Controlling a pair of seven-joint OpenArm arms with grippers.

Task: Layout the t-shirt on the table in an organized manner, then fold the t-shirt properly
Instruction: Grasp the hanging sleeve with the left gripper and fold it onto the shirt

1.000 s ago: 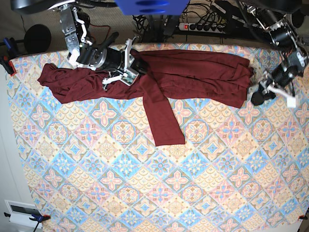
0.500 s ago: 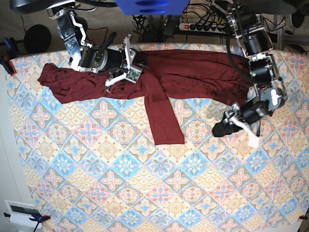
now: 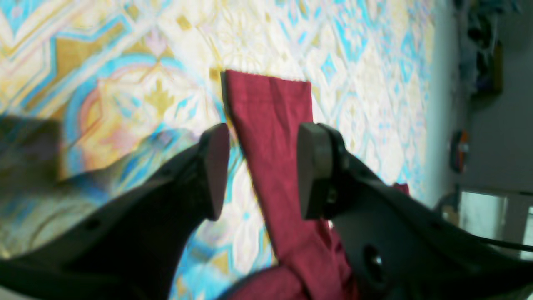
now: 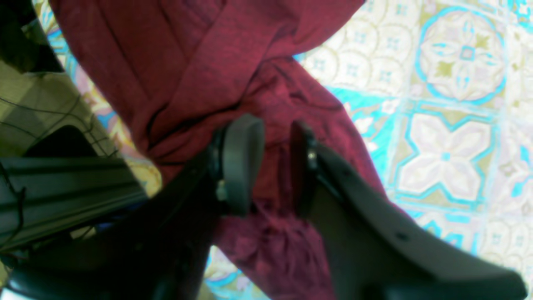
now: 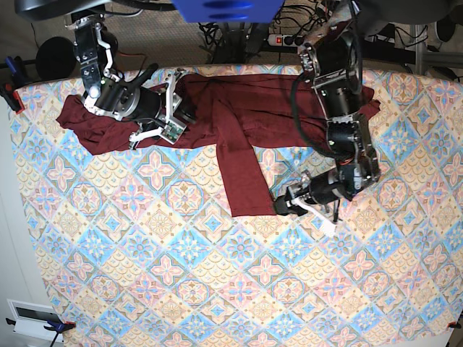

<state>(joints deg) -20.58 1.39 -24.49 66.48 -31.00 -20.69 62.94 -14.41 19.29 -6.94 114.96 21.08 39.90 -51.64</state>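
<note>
The dark maroon t-shirt point(image 5: 260, 108) lies bunched along the far edge of the table point(image 5: 217, 289), with one long sleeve point(image 5: 244, 181) trailing toward the middle. My left gripper point(image 5: 283, 205) is low beside the sleeve's end on its right. In the left wrist view this gripper point(image 3: 264, 171) is open, and the sleeve point(image 3: 270, 104) lies on the table in line with the gap. My right gripper point(image 5: 179, 110) hovers over the shirt's left part. In the right wrist view it point(image 4: 272, 166) is open a little, with crumpled t-shirt point(image 4: 233, 62) fabric just beneath.
The patterned tablecloth covers the whole table point(image 3: 125, 83). Cables and a power strip point(image 5: 304, 40) lie behind the far edge. A small white device point(image 5: 32, 318) sits off the near left corner. The left arm's links point(image 5: 336, 79) cross above the shirt's right half.
The left arm swung from the table's right edge in to the sleeve's end. The right gripper slid left along the shirt and its jaws came apart, and the fabric near the collar shifted left.
</note>
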